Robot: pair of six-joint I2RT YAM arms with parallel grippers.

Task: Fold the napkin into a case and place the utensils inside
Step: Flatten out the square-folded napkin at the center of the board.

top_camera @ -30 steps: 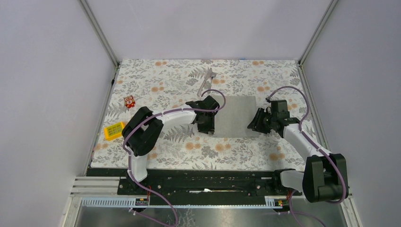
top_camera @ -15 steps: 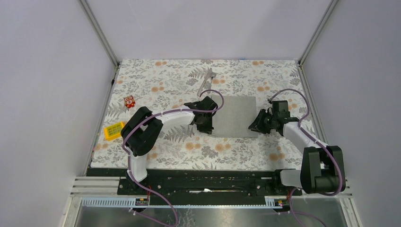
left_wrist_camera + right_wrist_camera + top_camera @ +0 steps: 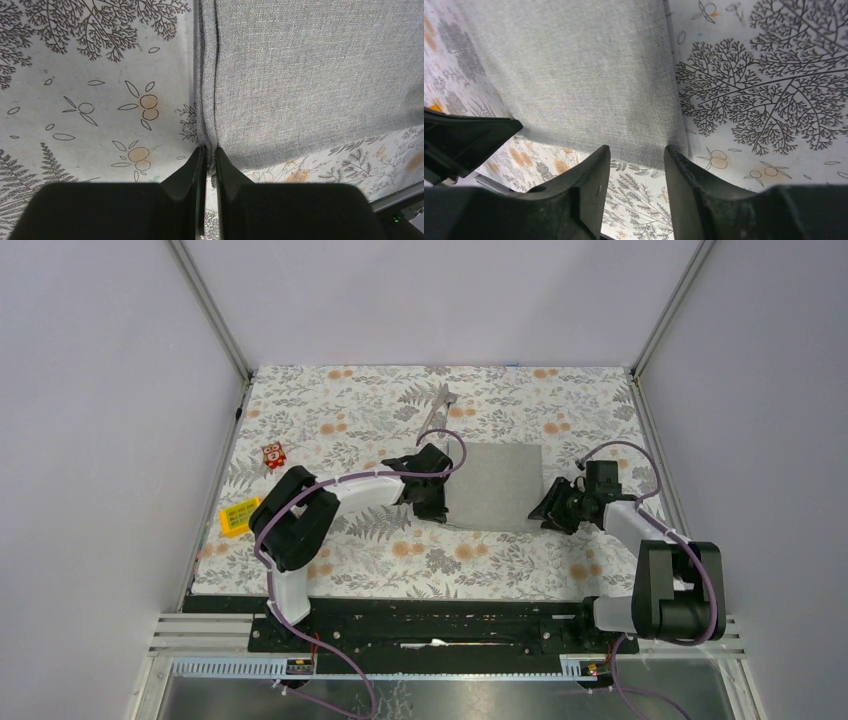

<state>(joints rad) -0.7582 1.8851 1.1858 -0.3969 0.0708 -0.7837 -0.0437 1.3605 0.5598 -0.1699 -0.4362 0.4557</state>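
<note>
The grey napkin lies flat on the floral tablecloth; no case is in view. My left gripper is at the napkin's near left corner. In the left wrist view its jaws are shut on the hemmed left edge of the napkin, and cloth shows between them. My right gripper sits by the near right corner. In the right wrist view it stands open over the napkin's corner and holds nothing. The silver utensils lie together beyond the napkin's far left corner.
A small red toy block and a yellow block lie at the left of the tablecloth. Metal frame posts rise at the far corners. The cloth's near edge meets a black rail.
My left gripper has closed on the napkin's left edge and shifted slightly toward me. My right gripper has come down at the napkin's near right corner and opened wider.
</note>
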